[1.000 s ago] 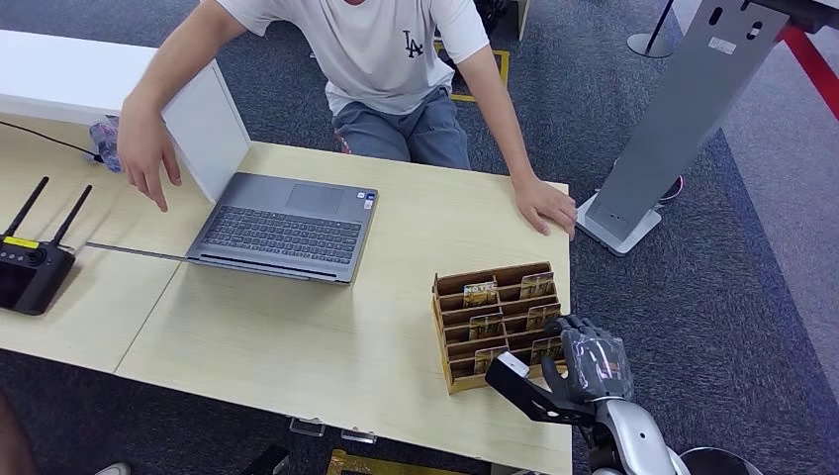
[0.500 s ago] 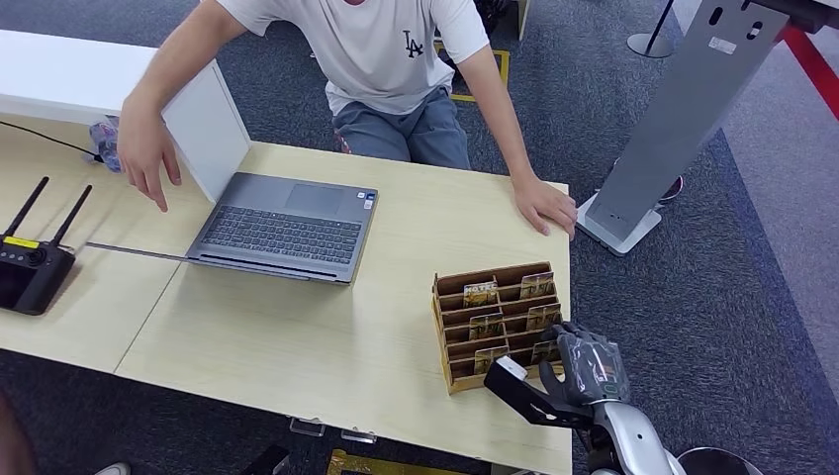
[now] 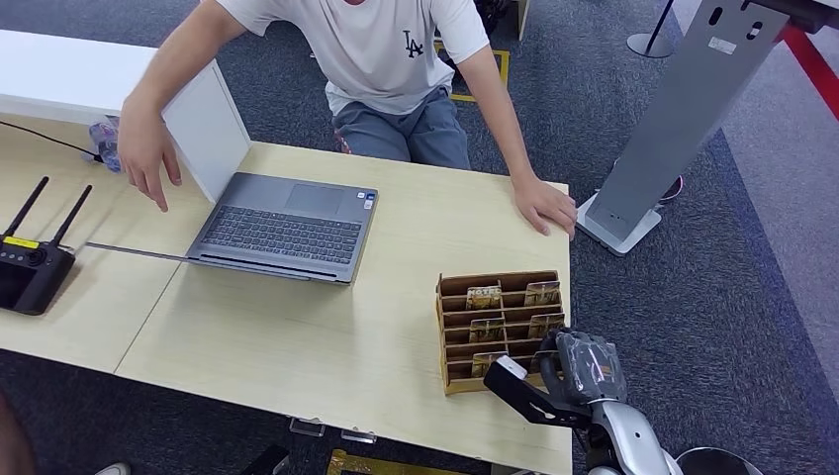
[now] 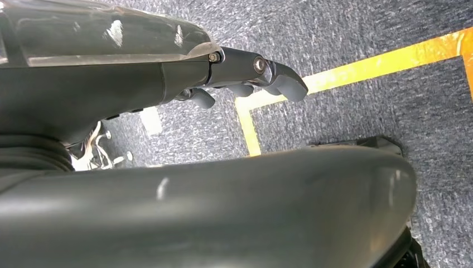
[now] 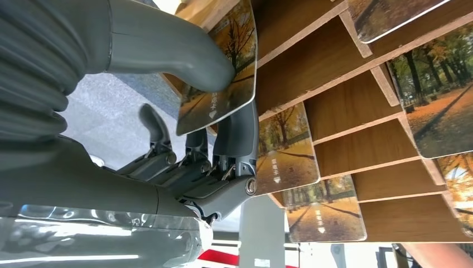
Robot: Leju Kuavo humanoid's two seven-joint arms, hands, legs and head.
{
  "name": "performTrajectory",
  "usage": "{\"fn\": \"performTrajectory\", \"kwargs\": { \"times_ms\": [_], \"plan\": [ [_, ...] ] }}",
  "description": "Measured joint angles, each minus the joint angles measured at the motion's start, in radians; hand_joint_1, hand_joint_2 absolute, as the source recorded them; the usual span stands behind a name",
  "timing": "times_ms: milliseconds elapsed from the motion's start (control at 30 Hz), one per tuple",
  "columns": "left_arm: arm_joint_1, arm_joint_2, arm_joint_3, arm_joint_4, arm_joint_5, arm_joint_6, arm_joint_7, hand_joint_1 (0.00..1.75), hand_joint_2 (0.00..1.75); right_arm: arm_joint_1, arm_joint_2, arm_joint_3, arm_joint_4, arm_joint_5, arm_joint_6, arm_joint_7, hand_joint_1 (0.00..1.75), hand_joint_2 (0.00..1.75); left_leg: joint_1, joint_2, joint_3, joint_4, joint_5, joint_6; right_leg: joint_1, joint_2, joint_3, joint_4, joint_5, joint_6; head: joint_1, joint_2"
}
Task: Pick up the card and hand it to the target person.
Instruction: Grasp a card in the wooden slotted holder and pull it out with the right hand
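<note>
At the rack [image 3: 500, 327] on the tabletop [image 3: 326, 327], a card [image 5: 218, 72] is pinched by the right hand [image 3: 584, 368], still partly in its slot. If pulled crooked, it could slip or the rack could be dragged.

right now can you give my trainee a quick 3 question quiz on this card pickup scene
1. True or false: the right hand pinches a card at the wooden card rack.
2. Multiple choice: what stands open on the table before the person? A) laptop B) tablet C) book
3. Fill in: the black device at the table's far left end has two ____.

Key: 1 true; 2 A, the laptop; 3 antennas.
</note>
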Motion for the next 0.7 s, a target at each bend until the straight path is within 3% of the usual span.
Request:
{"fn": "performTrajectory", "kwargs": {
  "times_ms": [100,700],
  "plan": [
    [0.0,0.0,0.0,0.0,0.0,0.0,0.0,0.0,0.0,0.0,0.0,0.0,0.0,0.0,0.0,0.0,1.72,1.75,0.0,0.0,0.0,0.0,0.0,0.0,0.0,0.0,0.0,0.0,0.0,0.0,0.0,0.0],
    [0.0,0.002,0.0,0.0,-0.014,-0.035,-0.003,0.0,0.0,0.001,0.004,-0.001,-0.002,0.021,-0.003,-0.005,1.69,1.75,0.0,0.0,0.0,0.0,0.0,0.0,0.0,0.0,0.0,0.0,0.0,0.0,0.0,0.0]
  ]
}}
